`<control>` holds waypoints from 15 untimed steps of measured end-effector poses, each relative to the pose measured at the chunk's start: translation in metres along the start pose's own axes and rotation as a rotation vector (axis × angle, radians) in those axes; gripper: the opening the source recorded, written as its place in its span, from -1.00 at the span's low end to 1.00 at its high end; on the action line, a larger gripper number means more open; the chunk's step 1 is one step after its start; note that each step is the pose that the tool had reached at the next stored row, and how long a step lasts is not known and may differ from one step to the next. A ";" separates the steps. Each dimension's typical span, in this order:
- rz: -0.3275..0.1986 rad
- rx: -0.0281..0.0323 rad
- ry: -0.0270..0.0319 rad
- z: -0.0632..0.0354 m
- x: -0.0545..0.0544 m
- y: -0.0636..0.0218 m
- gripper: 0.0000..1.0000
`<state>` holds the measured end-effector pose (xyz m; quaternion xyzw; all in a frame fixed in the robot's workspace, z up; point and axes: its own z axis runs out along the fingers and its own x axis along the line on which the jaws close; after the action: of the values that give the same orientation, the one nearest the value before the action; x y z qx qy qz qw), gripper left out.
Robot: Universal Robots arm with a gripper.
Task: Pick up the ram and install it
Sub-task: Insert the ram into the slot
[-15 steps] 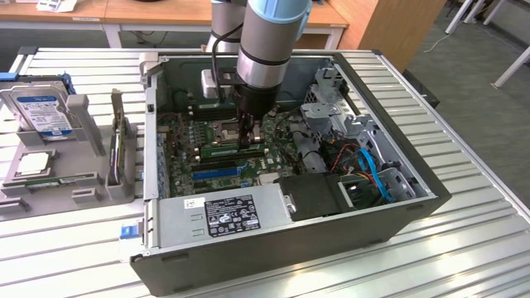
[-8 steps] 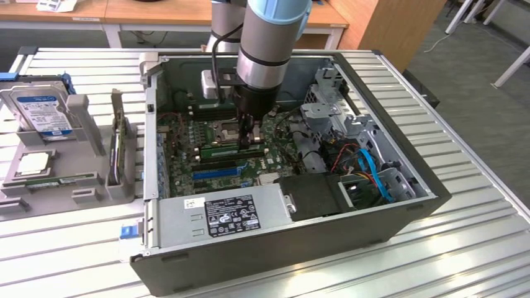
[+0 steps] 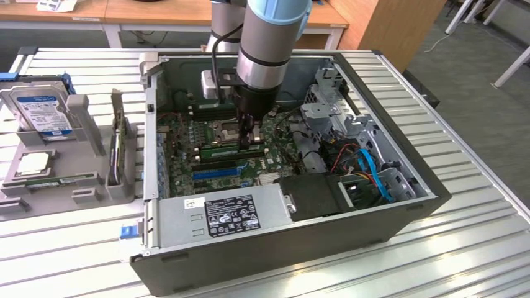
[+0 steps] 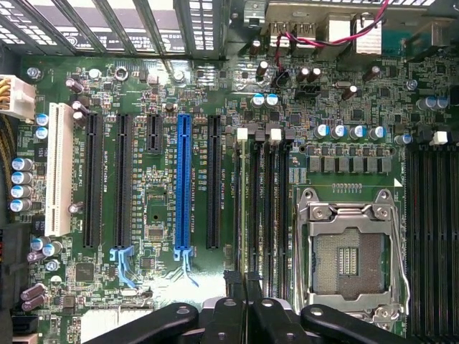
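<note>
One tool, clamped on one ram, held on edge along a memory slot just beside the single open processor socket. One blue expansion slot close by, flanked by black ones. Second ram standing on edge in the grey holder outside the case, alongside one processor chip and one hard drive. Case walls on every side; one power supply along the near edge, cables and drive cage crowding the exterior view's right; open room straight above the board. Slatted metal surface beneath; wooden desks and grey floor beyond.
</note>
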<state>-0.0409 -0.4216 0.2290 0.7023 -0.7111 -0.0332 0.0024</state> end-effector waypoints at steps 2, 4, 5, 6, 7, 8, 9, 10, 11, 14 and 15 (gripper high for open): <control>0.000 0.0000 0.0000 -0.0016 0.000 0.0000 -0.76; 0.000 -0.0002 0.0002 -0.0037 0.000 0.0001 -0.76; 0.000 -0.0002 0.0003 -0.0045 0.000 0.0001 -0.76; 0.000 -0.0002 0.0003 -0.0053 0.000 0.0002 -0.76; 0.000 -0.0002 0.0002 -0.0061 0.000 0.0002 -0.76; 0.000 -0.0002 0.0002 -0.0070 0.000 0.0002 -0.76; 0.000 -0.0002 0.0002 -0.0079 0.000 0.0002 -0.76; 0.000 -0.0002 0.0002 -0.0084 0.000 0.0002 -0.76; 0.000 -0.0001 0.0000 -0.0084 0.000 0.0002 -0.76; 0.000 -0.0001 0.0001 -0.0084 0.000 0.0002 -0.76; 0.000 -0.0002 0.0002 -0.0085 0.000 0.0002 -0.76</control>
<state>-0.0406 -0.4216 0.2375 0.7023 -0.7111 -0.0332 0.0026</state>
